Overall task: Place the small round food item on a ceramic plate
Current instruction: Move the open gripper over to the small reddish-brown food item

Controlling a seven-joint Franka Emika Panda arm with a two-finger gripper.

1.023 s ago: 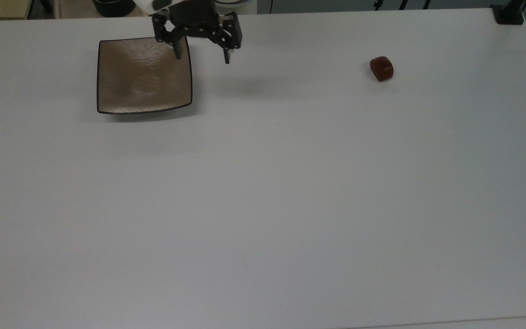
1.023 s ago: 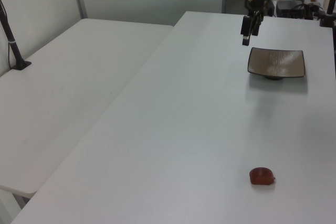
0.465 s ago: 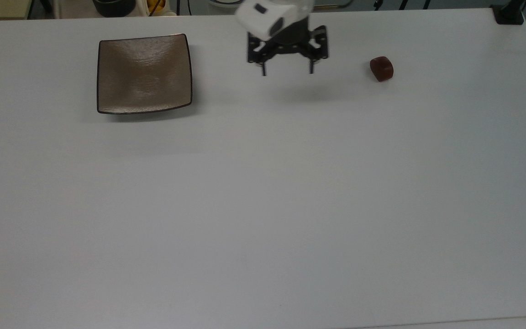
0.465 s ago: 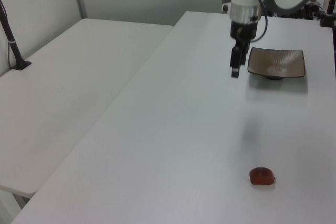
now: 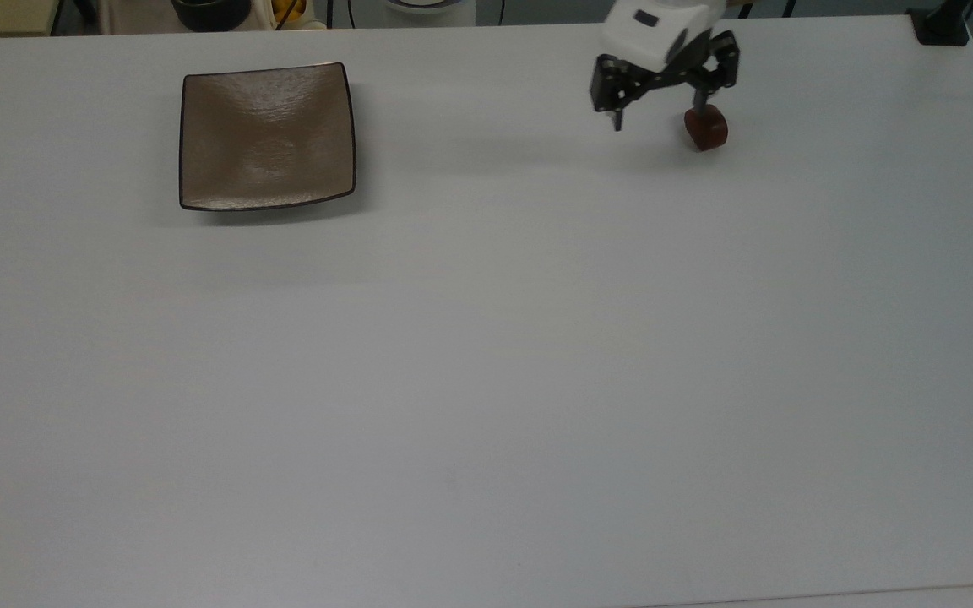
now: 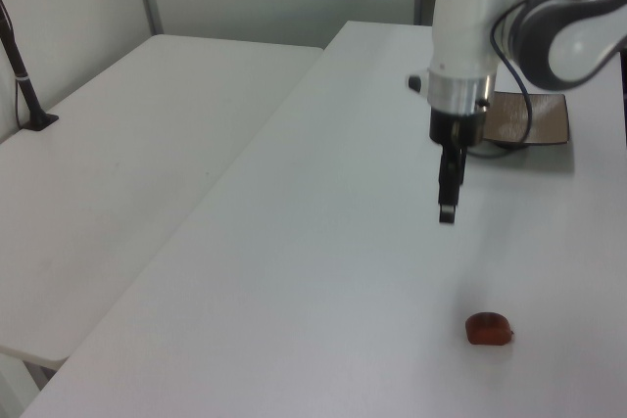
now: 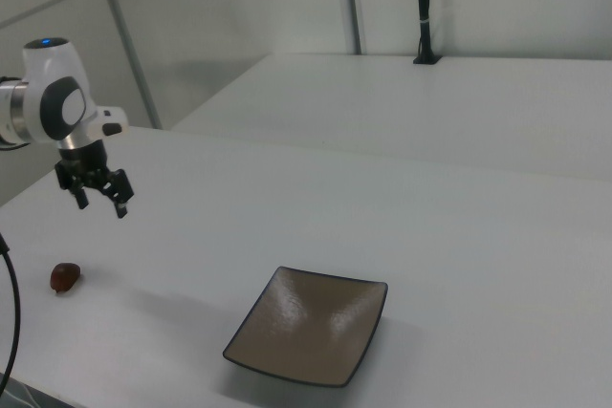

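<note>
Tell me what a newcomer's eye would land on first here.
First the hand, open and raised above the white table near its far edge in the top view, close to the small round food item. Next the ceramic plate, bare, far off toward the top view's left.

White arm over the white table point(image 6: 323, 242), gripper point(image 6: 448, 205) pointing down, above the surface, seen edge-on. Small round food item point(image 6: 489, 329) on the table near its near edge, apart from the gripper. Ceramic plate point(image 6: 544, 124) toward the far right edge, partly hidden behind the arm. Second table point(image 6: 118, 173) alongside the left edge.
</note>
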